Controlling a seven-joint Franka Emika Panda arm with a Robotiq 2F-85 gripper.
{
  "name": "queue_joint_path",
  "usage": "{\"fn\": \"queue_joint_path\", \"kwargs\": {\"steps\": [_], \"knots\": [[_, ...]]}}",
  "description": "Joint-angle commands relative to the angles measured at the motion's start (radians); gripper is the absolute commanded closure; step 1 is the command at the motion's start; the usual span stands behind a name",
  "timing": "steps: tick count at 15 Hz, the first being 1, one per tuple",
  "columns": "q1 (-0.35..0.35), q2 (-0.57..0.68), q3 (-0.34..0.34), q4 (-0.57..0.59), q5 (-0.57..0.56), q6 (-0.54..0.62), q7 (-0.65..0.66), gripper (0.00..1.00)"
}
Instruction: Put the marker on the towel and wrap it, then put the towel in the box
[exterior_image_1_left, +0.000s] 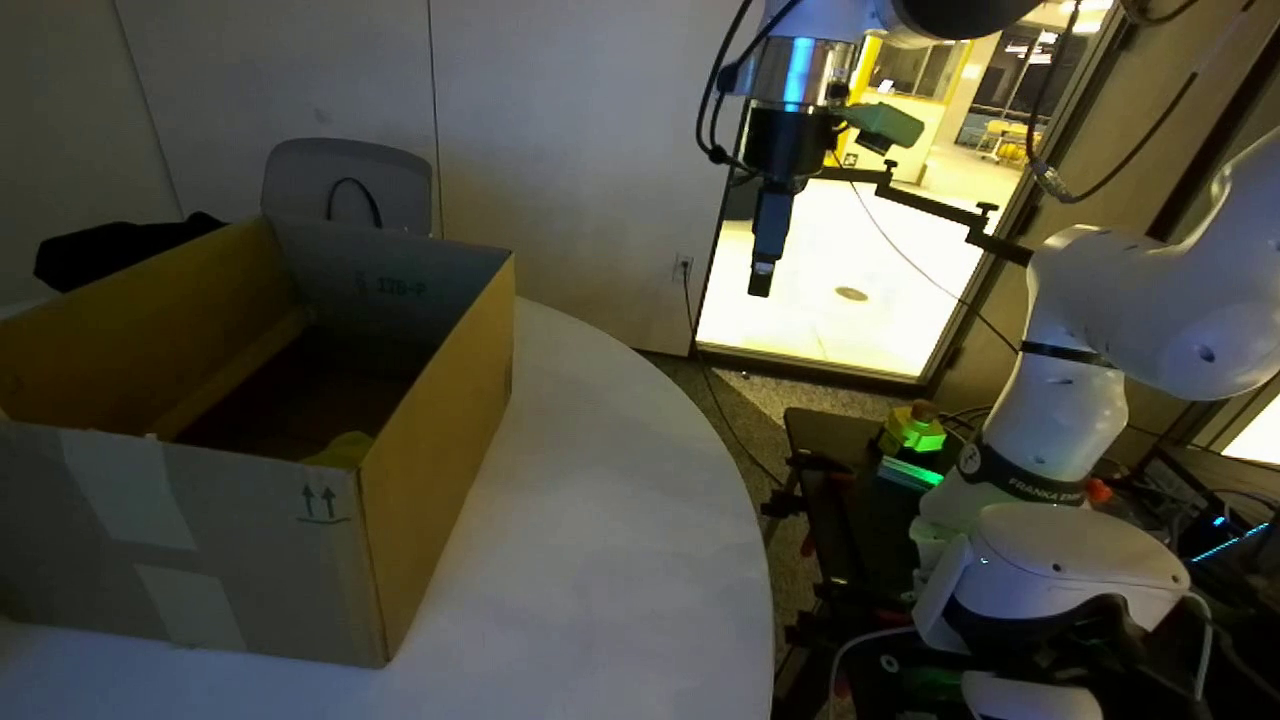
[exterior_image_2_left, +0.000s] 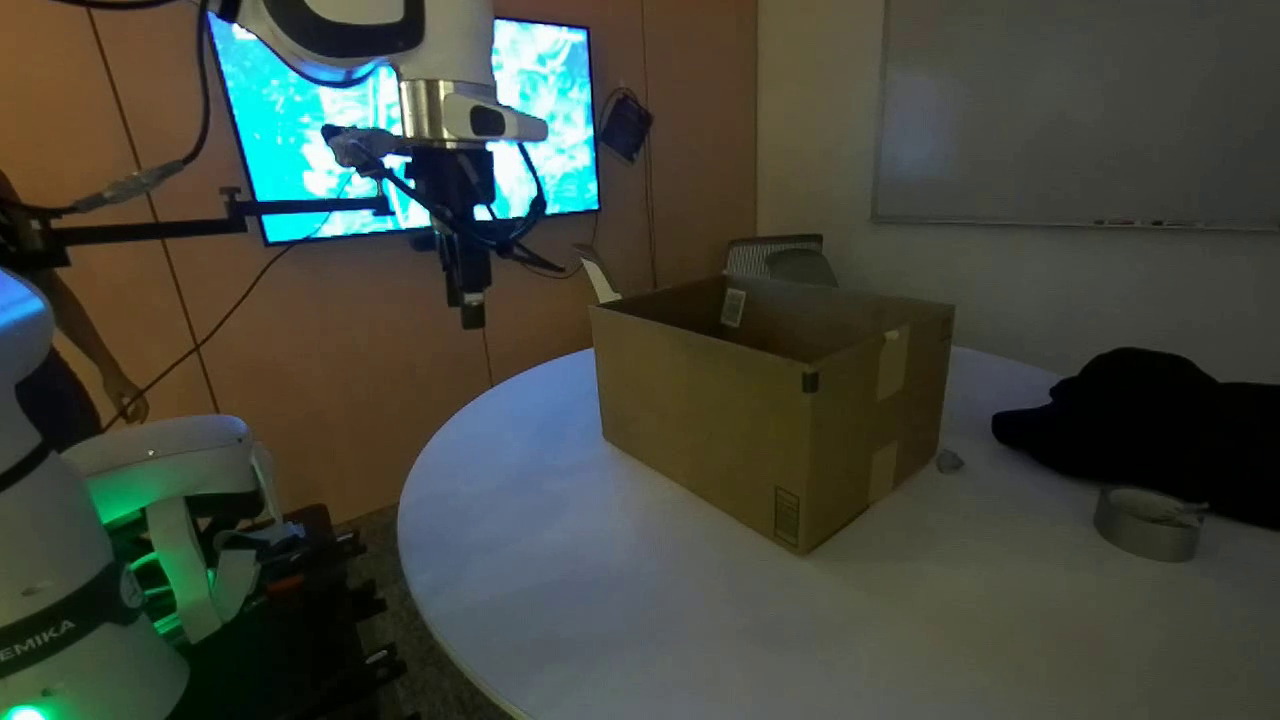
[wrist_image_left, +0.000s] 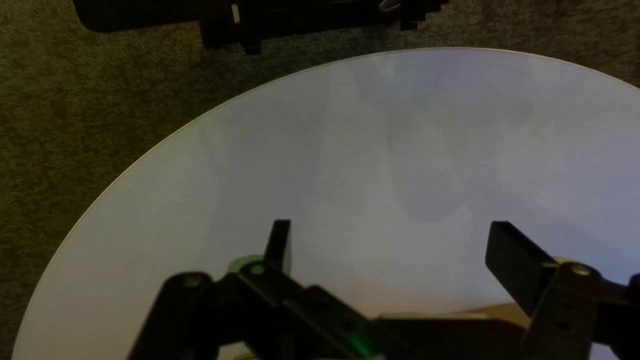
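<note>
Away from the jaws, the box (exterior_image_1_left: 440, 450) holds the towel (exterior_image_1_left: 345, 450).

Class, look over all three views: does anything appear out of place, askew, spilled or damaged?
One small thing: in an exterior view, a crumpled greyish lump lies on the table beside the box. It may be a stray scrap with no part in the task, though too small to identify. Nothing visible looks spilled or tipped over.

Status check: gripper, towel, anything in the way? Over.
Gripper open, holding nothing. Yellow towel inside box, only a small part showing. Marker not visible. In the way: box itself, hiding the towel's rest.
</note>
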Motion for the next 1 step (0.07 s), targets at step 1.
{"fn": "queue_joint_path", "kwargs": {"steps": [1], "knots": [[-0.013,-0.001,0.011,0.0,0.006,-0.003,-0.006,0.0]]}}
